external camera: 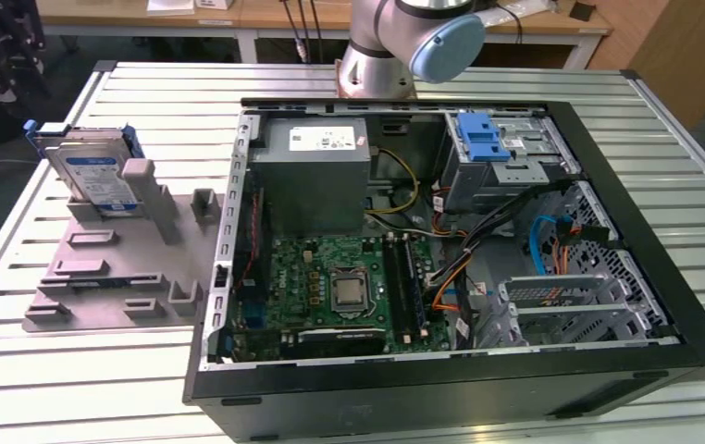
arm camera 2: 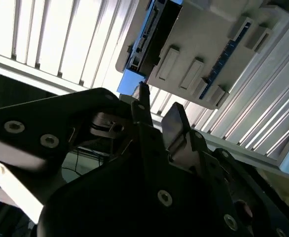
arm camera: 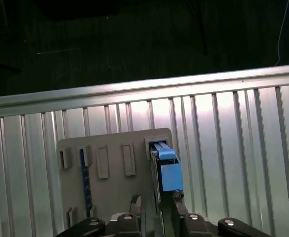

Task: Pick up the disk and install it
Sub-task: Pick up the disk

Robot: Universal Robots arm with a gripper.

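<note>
The disk (external camera: 91, 171) stands on edge in a grey slotted holder (external camera: 118, 268) on the desk (external camera: 81, 370), at about ten o'clock from the open computer case (external camera: 451, 375) in the exterior view. By my reading nothing of the task is done: the disk is not picked up, and the drive cage with the blue latch (external camera: 488, 139), at about one o'clock inside the case, looks unfilled. The arm (external camera: 389, 46) rises at twelve o'clock behind the case. The grey power-supply box (external camera: 315, 176) sits between the holder side and that cage, with loose cables around it, so room inside the case looks tight. Above the holder the air is free.

In the second wrist view the gripper (arm camera 2: 159, 111) is released and empty, with a gap between its fingertips (arm camera 2: 176, 118). The disk (arm camera 2: 144, 34) and holder (arm camera 2: 208, 49) lie beyond it, apart from it.

In the first wrist view the gripper (arm camera: 155, 201) hangs over the holder (arm camera: 110, 148), nearly in line with the blue rail end of the disk (arm camera: 168, 170), near it but not clasping it. The desk (arm camera: 223, 148) edge runs close behind the holder, with dark floor past it; the slatted top on either side is bare.
</note>
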